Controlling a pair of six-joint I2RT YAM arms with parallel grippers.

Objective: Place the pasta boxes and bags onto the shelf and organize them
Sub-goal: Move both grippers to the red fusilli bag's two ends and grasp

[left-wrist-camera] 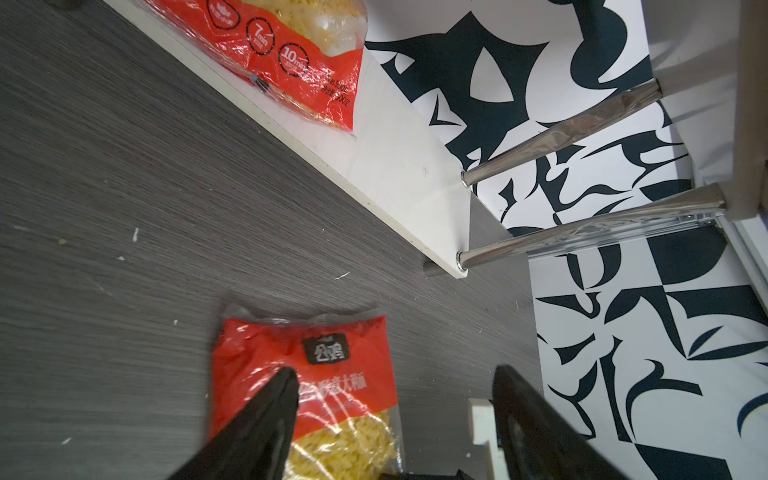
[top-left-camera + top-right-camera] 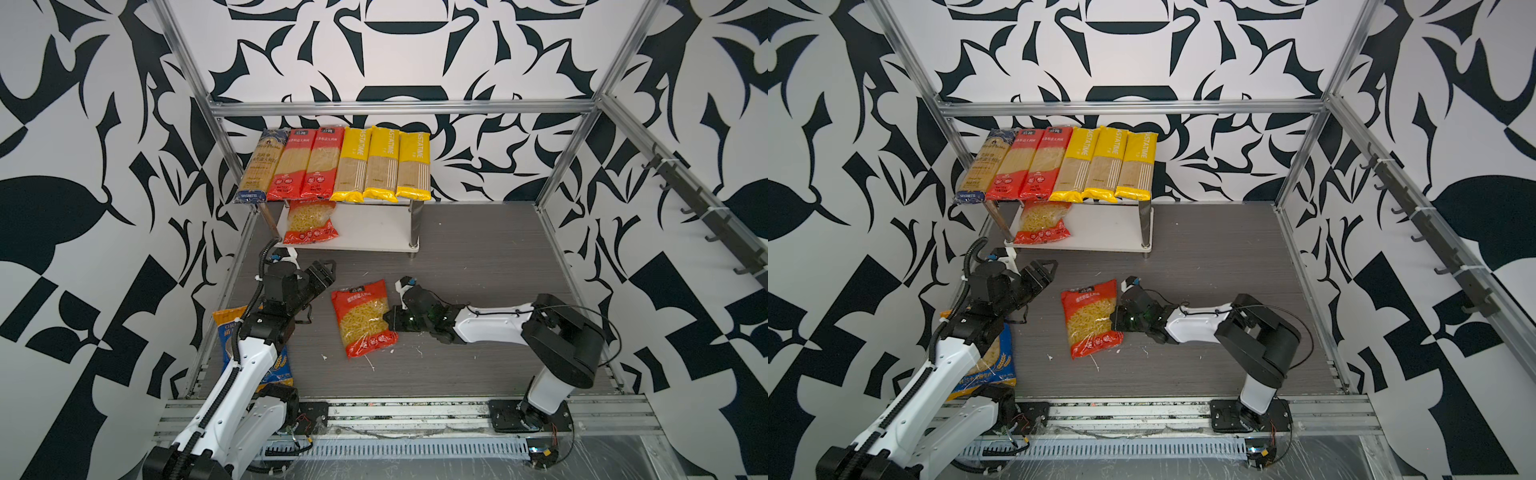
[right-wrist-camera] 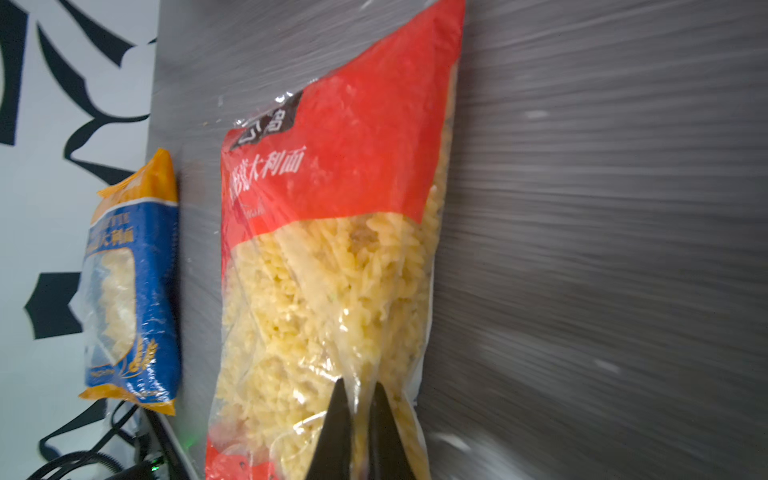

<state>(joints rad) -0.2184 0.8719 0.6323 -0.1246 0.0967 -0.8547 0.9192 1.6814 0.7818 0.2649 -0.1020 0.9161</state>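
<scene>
Locate short red fusilli packet (image 2: 363, 318) flat on the dark tabletop (image 2: 478, 257), between both arms and well short of the shelf (image 2: 374, 235). Note long axis: near-to-far, slightly slanted, dark-label end toward the shelf. Note right gripper (image 3: 359, 384) pinched together on the packet's right-hand long edge, clamping film across that axis. Note left gripper (image 2: 326, 272) spread apart, empty, just beyond the packet's far-left corner. Treat right arm as the carrying arm. Expect a slide right over the tabletop first, then travel away, onto bare lower board beside the second short red packet (image 2: 309, 224). Allow for sag from an edge hold.
</scene>
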